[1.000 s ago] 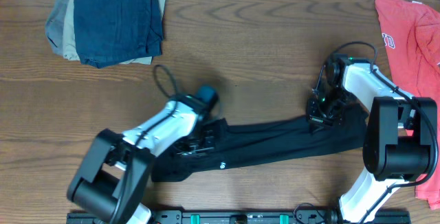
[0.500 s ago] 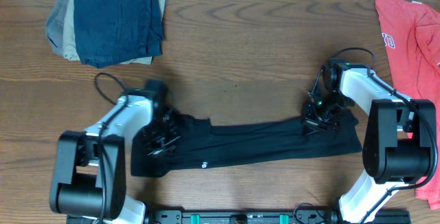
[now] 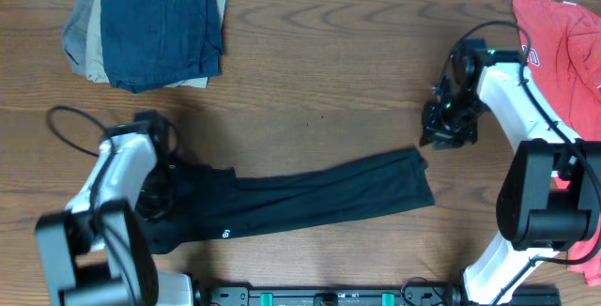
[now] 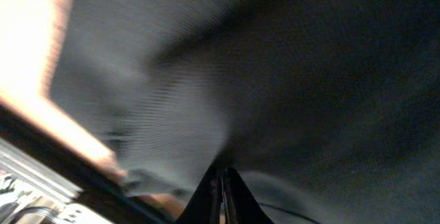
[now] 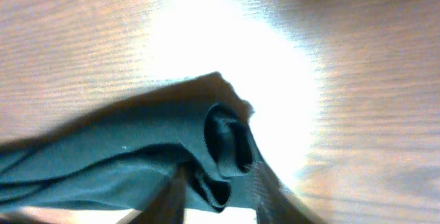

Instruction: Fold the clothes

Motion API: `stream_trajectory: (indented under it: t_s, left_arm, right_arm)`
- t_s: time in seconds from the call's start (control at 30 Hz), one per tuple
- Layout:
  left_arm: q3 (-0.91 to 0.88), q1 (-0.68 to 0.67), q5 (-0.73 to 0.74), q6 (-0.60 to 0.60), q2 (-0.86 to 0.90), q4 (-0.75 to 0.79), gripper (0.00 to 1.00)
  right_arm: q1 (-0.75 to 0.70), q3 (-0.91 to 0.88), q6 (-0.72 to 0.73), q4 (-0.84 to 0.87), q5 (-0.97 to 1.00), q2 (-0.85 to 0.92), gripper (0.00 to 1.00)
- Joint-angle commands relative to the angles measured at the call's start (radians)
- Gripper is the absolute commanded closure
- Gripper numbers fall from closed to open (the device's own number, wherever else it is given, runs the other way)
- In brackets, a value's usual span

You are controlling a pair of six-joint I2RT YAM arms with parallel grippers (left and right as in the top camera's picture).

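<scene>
T-shirt (image 3: 319, 191): black, lying on the table (image 3: 319, 81) as a long narrow band with lengthwise creases.
T-shirt position: along the near half of the table. It runs from the left end under the left gripper to a right end well right of centre, which sits slightly farther from the near edge.
T-shirt mark: one small white round logo (image 3: 226, 234) near the left end, on the near edge of the band.
T-shirt right end: flat on the wood. The right wrist view shows it bunched into a loose rolled fold.
Left gripper (image 3: 160, 191): over the left end of the T-shirt. The left wrist view shows the jaws closed together, with black fabric pinched at the tips and filling most of the view.
Right gripper (image 3: 439, 135): beyond the right end of the T-shirt and apart from it, above bare wood.
Right gripper state: fingers (image 5: 168, 196) stand parted with a clear gap and hold nothing. The end of the T-shirt shows past the gap.
Folded stack (image 3: 155, 24): dark blue on top, tan and grey beneath, at the far left corner, well apart from the T-shirt.
Red shirt (image 3: 563, 43): at the right edge of the table, beside the right arm.
</scene>
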Motion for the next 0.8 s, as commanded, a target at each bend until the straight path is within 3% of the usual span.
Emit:
stream_trajectory:
  t_s: [0.0,0.03,0.1,0.2,0.23,0.33,0.5,0.77]
  left_arm:
    - [0.047,0.029,-0.059,0.024,-0.087,-0.024,0.93]
    - [0.048,0.031,-0.043,0.031,-0.11,-0.024,0.9]
    - [0.048,0.031,-0.005,0.033,-0.151,-0.024,0.83]
    - [0.048,0.031,0.079,0.033,-0.191,-0.023,0.33]
    - [0.048,0.031,0.093,0.033,-0.197,-0.023,0.2]
    - [0.048,0.031,0.094,0.033,-0.2,-0.023,0.04]
    - [0.048,0.031,0.093,0.033,-0.198,-0.023,0.0]
    - [0.048,0.031,0.093,0.033,-0.198,-0.023,0.0]
  right_arm:
    - [-0.044,0.019,-0.022,-0.006,0.034,-0.001,0.43]
    - [-0.052,0.013,-0.027,-0.005,0.034,-0.001,0.33]
    - [-0.066,-0.003,-0.053,-0.001,0.034,-0.001,0.27]
    - [-0.079,-0.042,-0.074,0.016,0.033,0.0,0.14]
    - [-0.081,-0.056,-0.074,0.026,0.03,-0.001,0.08]
    - [-0.082,-0.109,-0.079,0.082,-0.017,0.0,0.01]
    - [-0.082,-0.211,-0.212,0.143,-0.188,-0.001,0.01]
    - [-0.051,-0.372,-0.286,0.197,-0.286,-0.001,0.01]
